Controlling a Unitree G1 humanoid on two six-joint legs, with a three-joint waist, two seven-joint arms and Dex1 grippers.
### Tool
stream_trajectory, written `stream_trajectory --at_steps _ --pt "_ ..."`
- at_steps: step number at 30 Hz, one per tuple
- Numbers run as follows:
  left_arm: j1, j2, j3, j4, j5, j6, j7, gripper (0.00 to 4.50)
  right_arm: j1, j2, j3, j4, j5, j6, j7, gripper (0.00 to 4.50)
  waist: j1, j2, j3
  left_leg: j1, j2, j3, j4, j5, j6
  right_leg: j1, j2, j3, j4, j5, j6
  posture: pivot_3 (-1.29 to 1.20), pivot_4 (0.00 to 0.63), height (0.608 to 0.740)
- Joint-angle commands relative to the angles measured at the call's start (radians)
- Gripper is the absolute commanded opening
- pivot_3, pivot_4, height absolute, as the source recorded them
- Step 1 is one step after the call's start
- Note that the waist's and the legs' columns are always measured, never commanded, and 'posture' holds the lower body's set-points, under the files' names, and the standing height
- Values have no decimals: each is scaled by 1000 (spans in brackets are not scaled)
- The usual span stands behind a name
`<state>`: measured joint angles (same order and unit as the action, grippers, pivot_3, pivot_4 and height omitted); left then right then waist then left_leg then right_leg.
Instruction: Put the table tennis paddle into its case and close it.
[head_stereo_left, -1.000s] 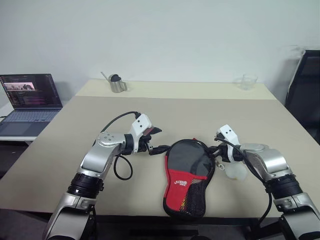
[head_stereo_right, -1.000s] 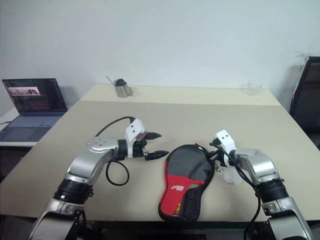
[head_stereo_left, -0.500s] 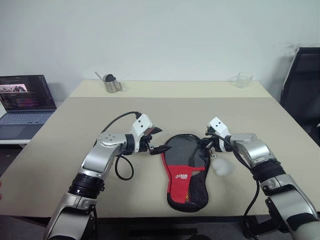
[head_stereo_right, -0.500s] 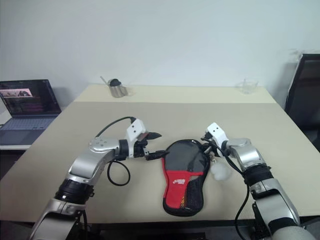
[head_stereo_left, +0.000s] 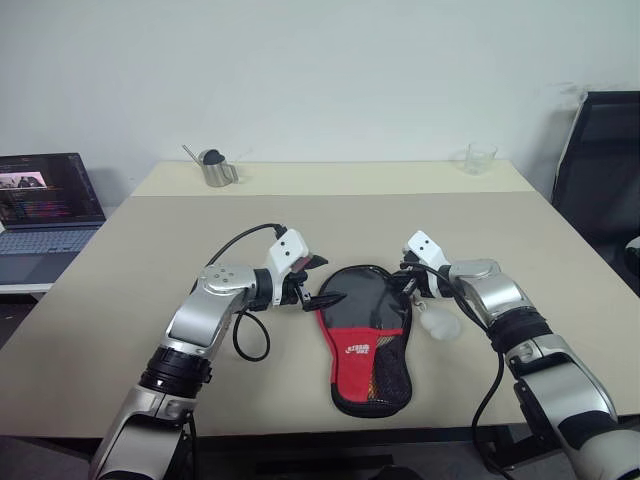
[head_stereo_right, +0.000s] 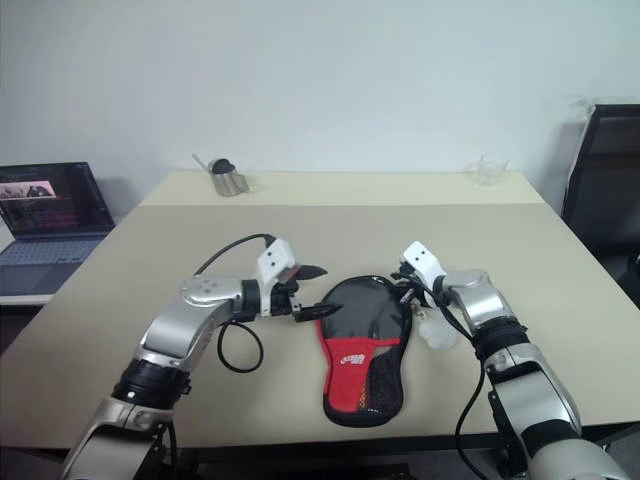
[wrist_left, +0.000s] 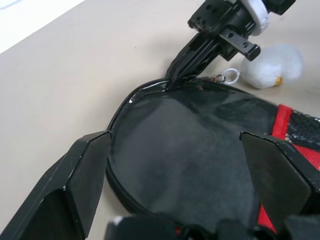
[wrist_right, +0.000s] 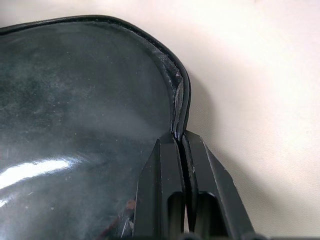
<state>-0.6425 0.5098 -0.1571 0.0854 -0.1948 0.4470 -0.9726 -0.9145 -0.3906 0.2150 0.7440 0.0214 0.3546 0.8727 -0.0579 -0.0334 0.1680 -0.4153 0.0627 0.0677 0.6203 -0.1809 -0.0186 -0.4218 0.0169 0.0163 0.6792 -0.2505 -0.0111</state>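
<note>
The right gripper (wrist_right: 181, 142) is pinching the case (head_stereo_left: 362, 325) rim — risking slipping off the zipper; the left gripper (wrist_left: 175, 175) is gaping beside the case.

Beige table (head_stereo_left: 130, 290) made of 2 tops pushed together, seam running across the far part. Far left corner – small metal cup (head_stereo_left: 213, 171) w/ a thin handle sticking out and something dark at its top. Far right – clear glass (head_stereo_left: 479, 158), upright. Off the table's left side, open laptop (head_stereo_left: 42, 200) on a lower surface, screen lit. Dark chair (head_stereo_left: 598, 165) at right edge. Small white fluffy toy (head_stereo_left: 440, 323) on the table – also in left wrist view.
</note>
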Motion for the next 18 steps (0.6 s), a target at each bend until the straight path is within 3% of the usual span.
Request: stream_trajectory --at_steps 1,10,15,18 --pt "-17 -1 -2 -36 -4 -14 -3 4500 -17 -5 -20 -49 8 -6 25 965 0 0 0 0 0 0 0 0 0 0 0 0 0 0 0 0 150 740" --pt "-46 -15 -10 -6 -3 -31 -14 4500 -20 -37 -68 -141 40 65 44 4160 8 0 2 -2 0 0 -1 0 0 -1 -1 0 -1 -1 0 0 150 740" --pt "-77 -47 -15 36 -5 -51 -18 4500 -3 -109 -128 -257 92 157 69 4160 16 0 3 -2 0 0 0 0 0 -1 -1 0 -1 -2 0 0 150 740" --pt "-106 -91 -35 72 -7 -66 -36 4500 56 -221 -159 -384 118 208 121 4160 27 -1 3 -3 0 0 -1 0 0 -1 -1 -1 -1 -2 1 0 150 740"
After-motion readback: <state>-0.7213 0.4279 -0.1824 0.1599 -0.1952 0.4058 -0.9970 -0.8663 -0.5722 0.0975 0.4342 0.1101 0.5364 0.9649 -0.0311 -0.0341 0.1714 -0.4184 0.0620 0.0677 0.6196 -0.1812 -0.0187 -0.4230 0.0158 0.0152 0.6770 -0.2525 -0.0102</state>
